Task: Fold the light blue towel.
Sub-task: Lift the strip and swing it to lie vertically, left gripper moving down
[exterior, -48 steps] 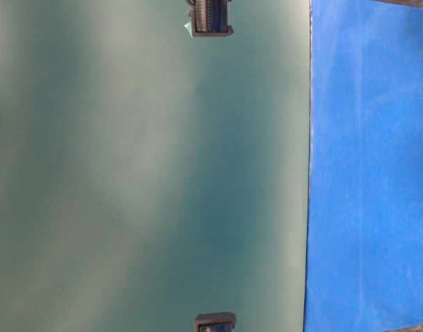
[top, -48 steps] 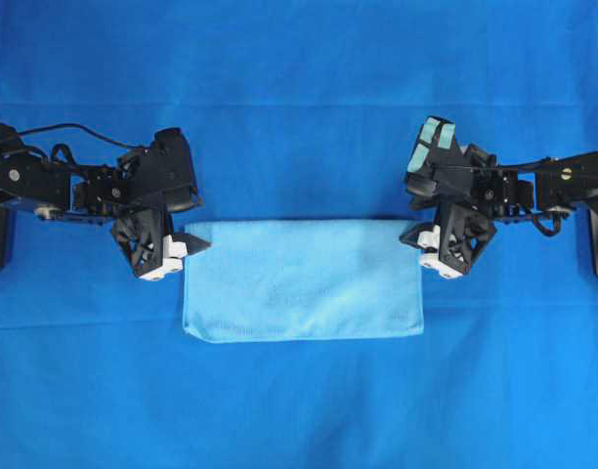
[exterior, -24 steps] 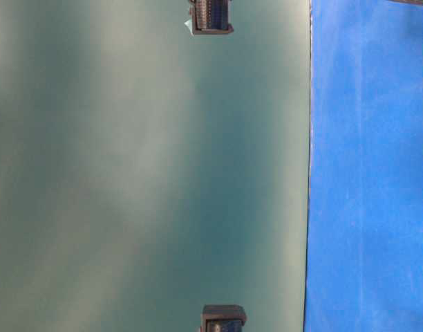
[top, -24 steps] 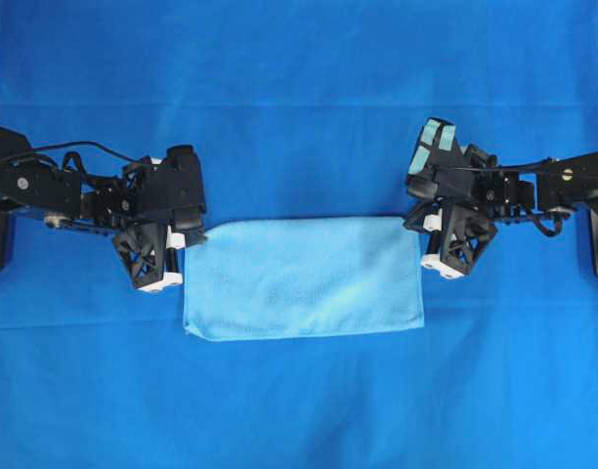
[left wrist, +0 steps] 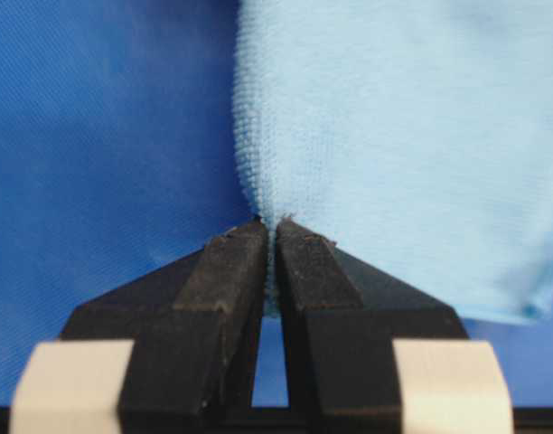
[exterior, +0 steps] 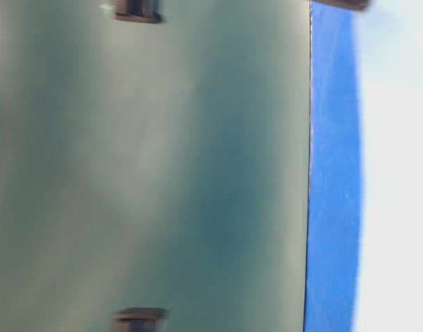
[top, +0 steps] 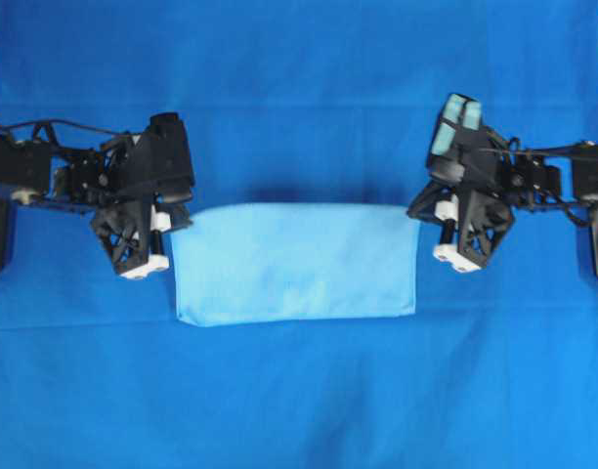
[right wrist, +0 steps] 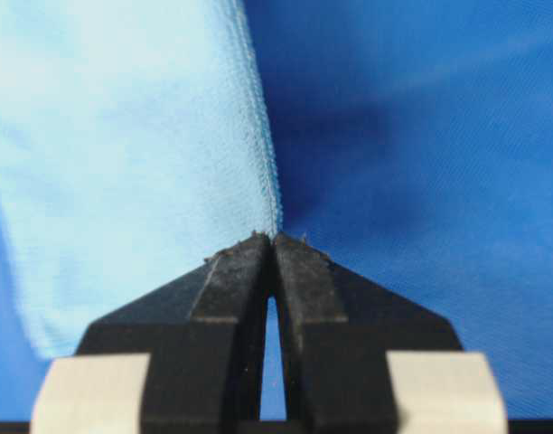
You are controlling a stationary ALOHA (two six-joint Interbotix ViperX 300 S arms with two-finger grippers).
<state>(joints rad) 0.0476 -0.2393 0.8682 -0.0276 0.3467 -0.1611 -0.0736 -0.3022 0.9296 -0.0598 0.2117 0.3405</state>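
The thin sky-blue microfibre towel [top: 294,262] is folded into a wide rectangle and sits at the centre of the overhead view, over the darker royal-blue cloth backdrop [top: 299,88] that covers the work surface. A soft shadow lies on the backdrop just beyond the towel's far edge.

Left gripper [top: 172,220]: positioned at the towel's far left corner. In the left wrist view the two black fingers [left wrist: 224,271] are pressed together at the tips, with the towel's corner [left wrist: 385,136] pinched between them (only a narrow slit remains lower down, between the finger bases). The cloth spreads away from the tips, up and to the right in that view.

Right gripper [top: 423,210]: positioned at the towel's far right corner. In the right wrist view its black fingers [right wrist: 308,271] are likewise closed tip to tip on the towel [right wrist: 123,136], clamping it at the stitched hem edge [right wrist: 257,127], which runs straight up from the tips.

Both arms reach in from opposite sides of the overhead view, well apart, with the towel stretched between them.

The table-level view is blurred; it shows a grey-green wall, a strip of blue and a pale area at the right edge, with dark shapes that cannot be identified.
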